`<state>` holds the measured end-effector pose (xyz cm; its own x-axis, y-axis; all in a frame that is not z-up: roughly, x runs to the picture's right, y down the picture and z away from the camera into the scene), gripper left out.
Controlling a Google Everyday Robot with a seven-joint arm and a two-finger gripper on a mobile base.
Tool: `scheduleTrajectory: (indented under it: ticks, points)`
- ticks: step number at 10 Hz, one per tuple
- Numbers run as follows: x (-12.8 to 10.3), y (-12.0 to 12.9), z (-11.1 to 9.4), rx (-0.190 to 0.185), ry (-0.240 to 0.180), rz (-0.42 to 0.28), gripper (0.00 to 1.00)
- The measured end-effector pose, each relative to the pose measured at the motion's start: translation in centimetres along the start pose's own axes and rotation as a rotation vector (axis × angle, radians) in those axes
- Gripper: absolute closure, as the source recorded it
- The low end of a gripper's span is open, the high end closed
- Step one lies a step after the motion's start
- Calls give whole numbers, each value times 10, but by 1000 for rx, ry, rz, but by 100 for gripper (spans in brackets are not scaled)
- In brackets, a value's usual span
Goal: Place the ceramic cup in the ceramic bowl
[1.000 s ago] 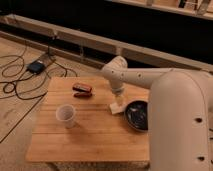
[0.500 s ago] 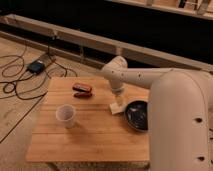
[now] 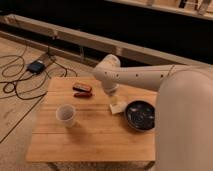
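Cup (image 3: pixel 66 114) sitting left and bowl (image 3: pixel 140 114) sitting right on the table (image 3: pixel 95 137).
The cup is standing upright left of centre, apart from everything, with a red-and-black item (image 3: pixel 82 90) lying behind it. The gripper (image 3: pixel 113 96) is hanging mid-frame just above a white block (image 3: pixel 118 107); its grip cannot be told. The bowl is sitting just right of the block, beside the arm (image 3: pixel 145 76).

Small wood table (image 3: pixel 95 142) stood on pale floor (image 3: pixel 17 152). Black cables (image 3: pixel 14 86) and little blue box (image 3: pixel 36 66) lay on floor at left. Long dark wall (image 3: pixel 125 22) behind, pale ledge (image 3: pixel 70 36) along it. My pincer (image 3: pixel 114 96) hung low over table's back part.
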<state>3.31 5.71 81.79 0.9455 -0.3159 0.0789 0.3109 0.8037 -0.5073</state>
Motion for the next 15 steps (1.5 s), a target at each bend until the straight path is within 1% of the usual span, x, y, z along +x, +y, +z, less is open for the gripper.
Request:
scheduleTrajectory:
  ticks: [1, 2, 3, 5, 7, 9, 11, 12, 13, 15]
  points:
    - [-14, 10, -12, 17, -11, -37, 33]
    - [-22, 16, -20, 31, -20, -54, 33]
    - [-35, 28, -31, 51, -33, -78, 33]
    - [-55, 41, -45, 77, -52, -113, 33]
    - [-85, 56, -60, 102, -80, -180, 33]
    - [-113, 63, -68, 108, -101, -261, 33]
    - [-139, 65, -72, 111, -124, -350, 33]
    - [-146, 65, -72, 108, -128, -381, 33]
    - [-159, 64, -72, 103, -133, -433, 33]
    - [-177, 60, -72, 96, -133, -515, 33]
